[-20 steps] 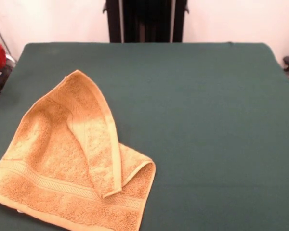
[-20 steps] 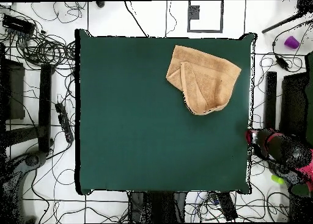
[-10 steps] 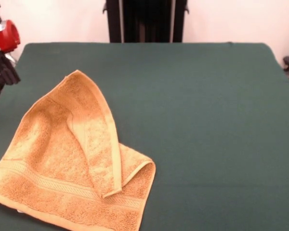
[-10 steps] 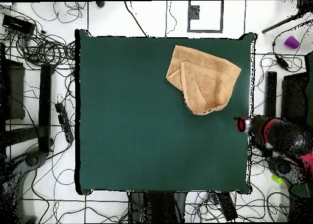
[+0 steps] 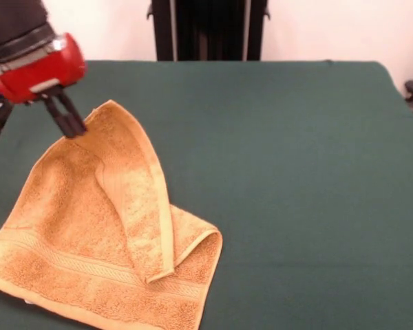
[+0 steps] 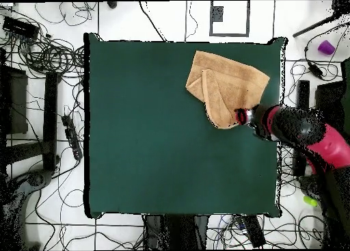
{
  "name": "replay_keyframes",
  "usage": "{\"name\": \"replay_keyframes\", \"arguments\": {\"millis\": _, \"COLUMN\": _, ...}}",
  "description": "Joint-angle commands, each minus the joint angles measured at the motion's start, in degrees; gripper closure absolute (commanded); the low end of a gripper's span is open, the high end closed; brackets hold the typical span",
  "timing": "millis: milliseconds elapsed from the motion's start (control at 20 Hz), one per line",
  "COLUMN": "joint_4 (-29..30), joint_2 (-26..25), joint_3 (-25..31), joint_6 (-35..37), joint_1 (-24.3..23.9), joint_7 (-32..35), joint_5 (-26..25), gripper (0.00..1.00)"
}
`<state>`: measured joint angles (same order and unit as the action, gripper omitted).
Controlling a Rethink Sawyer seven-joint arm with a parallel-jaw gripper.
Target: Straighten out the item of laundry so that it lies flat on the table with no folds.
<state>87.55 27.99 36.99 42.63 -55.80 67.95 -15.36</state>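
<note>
The golden-orange towel (image 5: 89, 227) lies on the near left part of the dark green table (image 5: 296, 172). It is folded: one side is turned over the middle in a long flap, and it rises to a peak at the far end. A woven band stripe runs along its near end. In the overhead view the towel (image 6: 225, 84) sits near the table's (image 6: 150, 139) upper right corner. My gripper (image 5: 72, 127), under the red wrist, is over the towel's far peak, well above the cloth. From above, the gripper (image 6: 240, 116) is at the towel's lower right edge.
The black pedestal (image 5: 210, 27) stands behind the table's far edge. The red and black arm (image 6: 307, 135) reaches in over the table's right edge. Cables (image 6: 48, 53) and dark gear lie on the floor around the table. A purple object (image 6: 326, 47) is at the upper right.
The arm has swung in from beside the table and brought the gripper over the towel's far peak. The towel has not moved or changed shape.
</note>
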Motion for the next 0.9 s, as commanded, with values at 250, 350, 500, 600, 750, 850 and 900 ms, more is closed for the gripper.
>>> {"name": "replay_keyframes", "arguments": {"millis": 250, "joint_4": -6.8, "joint_2": -9.9, "joint_3": -5.4, "joint_6": -8.3, "joint_1": 11.6, "joint_7": 14.4, "joint_5": 3.5, "gripper": 1.00}}
{"name": "replay_keyframes", "arguments": {"millis": 350, "joint_4": -7.7, "joint_2": -11.1, "joint_3": -6.5, "joint_6": -10.2, "joint_1": 12.0, "joint_7": 12.6, "joint_5": 2.0, "gripper": 1.00}}
{"name": "replay_keyframes", "arguments": {"millis": 500, "joint_4": -9.5, "joint_2": -12.9, "joint_3": -7.9, "joint_6": -11.6, "joint_1": 12.3, "joint_7": 9.8, "joint_5": 0.1, "gripper": 1.00}}
{"name": "replay_keyframes", "arguments": {"millis": 600, "joint_4": -10.9, "joint_2": -14.2, "joint_3": -9.0, "joint_6": -13.6, "joint_1": 12.7, "joint_7": 8.5, "joint_5": -1.3, "gripper": 1.00}}
{"name": "replay_keyframes", "arguments": {"millis": 750, "joint_4": -13.3, "joint_2": -15.8, "joint_3": -11.1, "joint_6": -16.6, "joint_1": 13.6, "joint_7": 6.6, "joint_5": -4.4, "gripper": 1.00}}
{"name": "replay_keyframes", "arguments": {"millis": 850, "joint_4": -14.5, "joint_2": -15.8, "joint_3": -12.8, "joint_6": -17.6, "joint_1": 14.3, "joint_7": 5.1, "joint_5": -6.8, "gripper": 1.00}}
{"name": "replay_keyframes", "arguments": {"millis": 900, "joint_4": -14.7, "joint_2": -15.6, "joint_3": -13.5, "joint_6": -17.9, "joint_1": 14.4, "joint_7": 4.5, "joint_5": -7.8, "gripper": 1.00}}
